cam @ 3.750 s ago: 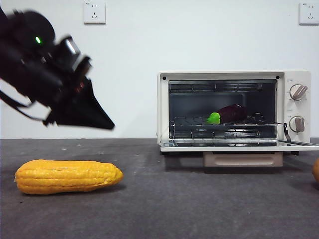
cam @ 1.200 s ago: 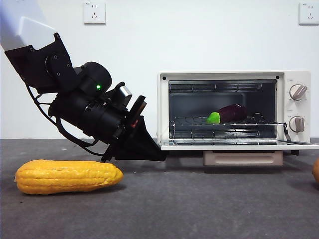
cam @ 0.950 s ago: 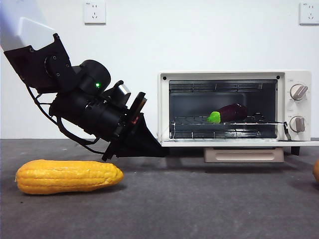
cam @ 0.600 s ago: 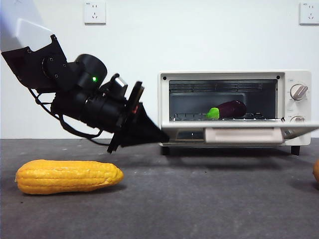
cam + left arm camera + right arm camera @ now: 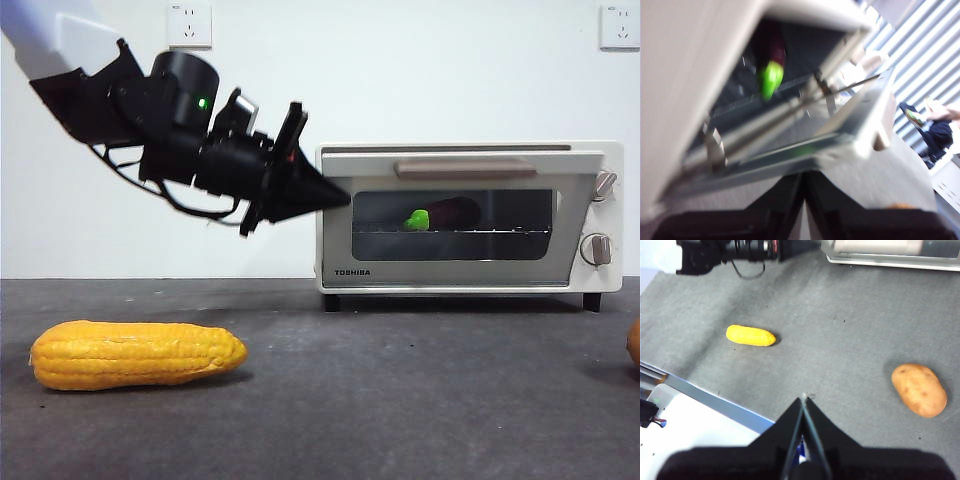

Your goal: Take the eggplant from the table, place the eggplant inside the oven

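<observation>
Eggplant [image 5: 440, 215] is lying on the wire rack inside the oven [image 5: 470, 216], green cap toward the oven's hinge-free left side, seen through the dark glass of the nearly raised door. Left gripper [image 5: 335, 196] is pressing its pinched-together, empty jaws against the door's left edge. Corn cob [image 5: 137, 354] is resting on the table [image 5: 400, 400], well apart from the oven. Right gripper [image 5: 804, 402] is hanging high over the table, jaws closed and empty, with a potato [image 5: 919, 390] near.
</observation>
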